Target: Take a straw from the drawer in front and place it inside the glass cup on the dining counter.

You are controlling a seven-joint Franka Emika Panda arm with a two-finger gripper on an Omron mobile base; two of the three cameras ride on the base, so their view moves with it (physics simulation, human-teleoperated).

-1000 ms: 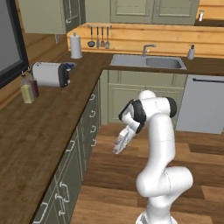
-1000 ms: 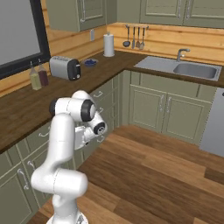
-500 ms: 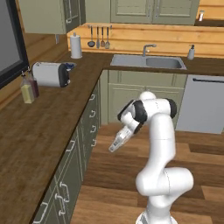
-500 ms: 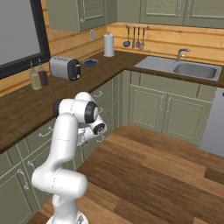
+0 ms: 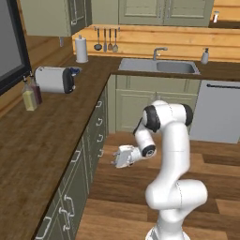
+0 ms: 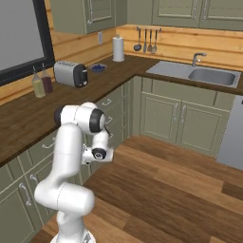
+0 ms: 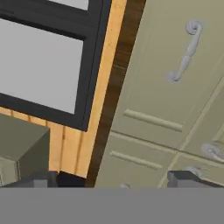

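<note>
I'm facing the sage-green cabinet run (image 5: 89, 154) under the dark wood counter (image 5: 42, 140), drawers closed, so the straw is presumably inside, unseen. My gripper (image 5: 115, 161) hangs spread and empty; next, line up on a silver handle (image 7: 186, 52).

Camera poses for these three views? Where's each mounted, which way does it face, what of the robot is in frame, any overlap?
Left base view: behind the arm, left side, facing the sink corner; arm lower right, gripper near the cabinet drawers.
Right base view: behind, right side, same corner; arm lower left.
Hand view: on the hand, facing the drawer fronts; fingertips at the bottom, jaws open.
Shared: both base views show the toaster and sink.
</note>
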